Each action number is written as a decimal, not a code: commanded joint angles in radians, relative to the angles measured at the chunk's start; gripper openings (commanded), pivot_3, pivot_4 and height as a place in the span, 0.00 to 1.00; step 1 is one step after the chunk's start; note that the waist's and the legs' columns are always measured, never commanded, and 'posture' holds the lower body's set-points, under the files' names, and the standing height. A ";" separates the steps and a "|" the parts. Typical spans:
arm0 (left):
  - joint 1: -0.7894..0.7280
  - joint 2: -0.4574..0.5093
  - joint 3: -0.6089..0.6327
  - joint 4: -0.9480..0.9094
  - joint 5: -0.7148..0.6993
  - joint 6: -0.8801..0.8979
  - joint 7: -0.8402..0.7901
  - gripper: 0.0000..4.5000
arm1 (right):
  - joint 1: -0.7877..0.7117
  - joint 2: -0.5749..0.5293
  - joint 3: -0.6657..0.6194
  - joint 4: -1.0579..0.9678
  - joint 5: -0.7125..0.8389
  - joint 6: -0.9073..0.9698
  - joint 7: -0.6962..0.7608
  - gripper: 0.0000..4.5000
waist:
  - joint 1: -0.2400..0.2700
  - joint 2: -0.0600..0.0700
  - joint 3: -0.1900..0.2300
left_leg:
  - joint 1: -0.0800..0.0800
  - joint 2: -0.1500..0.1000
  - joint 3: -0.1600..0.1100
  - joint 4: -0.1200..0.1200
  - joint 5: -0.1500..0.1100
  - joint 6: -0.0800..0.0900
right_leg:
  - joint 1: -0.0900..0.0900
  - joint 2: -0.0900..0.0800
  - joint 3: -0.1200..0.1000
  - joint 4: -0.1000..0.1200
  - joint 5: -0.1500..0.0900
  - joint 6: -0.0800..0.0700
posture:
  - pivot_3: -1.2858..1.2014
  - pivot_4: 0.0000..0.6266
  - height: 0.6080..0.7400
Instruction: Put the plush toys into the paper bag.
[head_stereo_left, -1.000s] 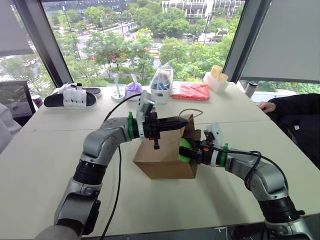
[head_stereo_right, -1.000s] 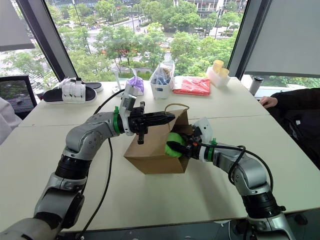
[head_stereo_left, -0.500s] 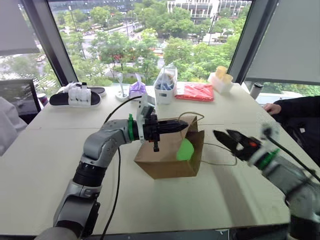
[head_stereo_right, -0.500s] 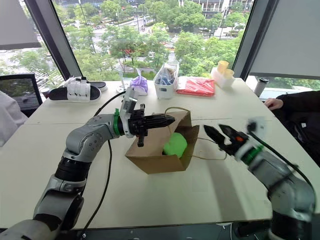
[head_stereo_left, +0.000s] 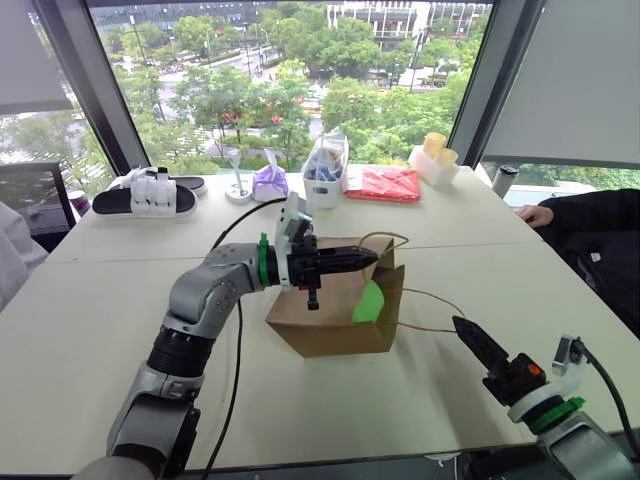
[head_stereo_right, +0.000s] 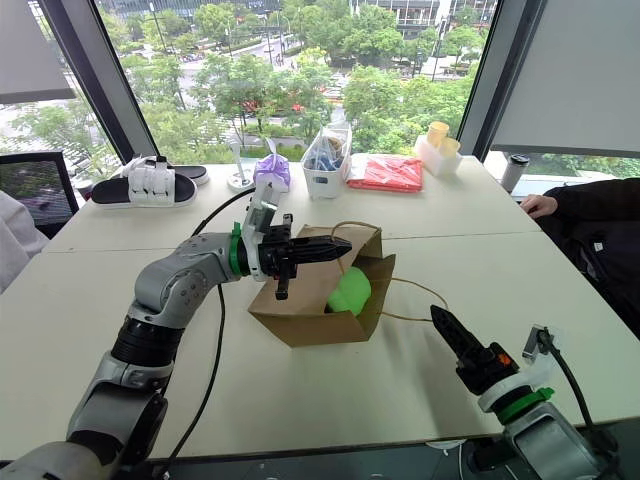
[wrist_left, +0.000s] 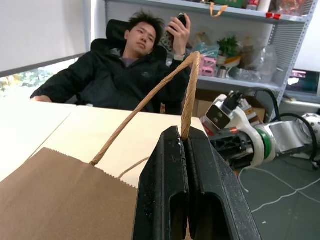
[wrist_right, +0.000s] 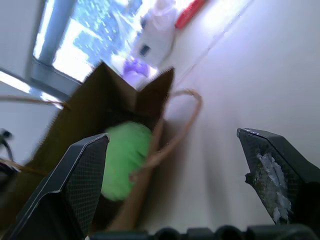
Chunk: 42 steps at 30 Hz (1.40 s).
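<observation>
Nearest, on the side of the paper bag (head_stereo_right: 318, 305) toward me and to its right, my right claw (head_stereo_right: 450, 335) hangs spread wide and empty above the bench (head_stereo_right: 330, 400), its tips aimed toward the bag's mouth. The bag lies tipped on the bench with its opening facing right; thin kraft paper, so I judge it light, easily creased and prone to slide if pushed. Just inside the mouth sits the lime green plush (head_stereo_right: 349, 291), soft and rounded; I expect it to squash under pressure and grip best across its middle. Over the bag's upper edge, my left claw (wrist_left: 186, 141) is pinched tight on a twisted paper handle loop (wrist_left: 187, 82), which holds the mouth up. That loop looks thin and could tear under a hard pull. I see no orange plush.
</observation>
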 joint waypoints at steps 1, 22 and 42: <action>-0.010 -0.006 -0.002 -0.023 -0.002 -0.013 -0.006 0.00 | -0.029 0.005 0.038 0.001 0.047 -0.052 -0.030 0.99 | 0.000 0.000 0.000 | 0.000 0.000 0.000 0.000 0.000 0.000 | 0.000 0.000 0.000 0.000 0.000 0.000 | 0.52 0.24 1.00; -0.061 -0.008 0.008 -0.001 0.043 -0.088 -0.006 0.00 | -0.193 -0.136 0.066 -0.039 0.149 -0.192 -0.072 0.01 | 0.003 0.000 0.000 | -0.001 0.000 0.000 0.000 0.000 0.000 | 0.000 0.000 0.000 0.000 0.000 0.000 | 0.52 0.24 1.00; -0.166 -0.005 0.039 0.312 0.162 -0.325 -0.037 0.00 | -0.408 -0.240 0.247 -0.073 0.213 -0.250 -0.137 0.01 | 0.008 0.000 0.001 | -0.003 -0.001 -0.001 0.001 0.000 0.001 | -0.001 -0.001 -0.001 -0.001 0.000 0.000 | 0.52 0.24 1.00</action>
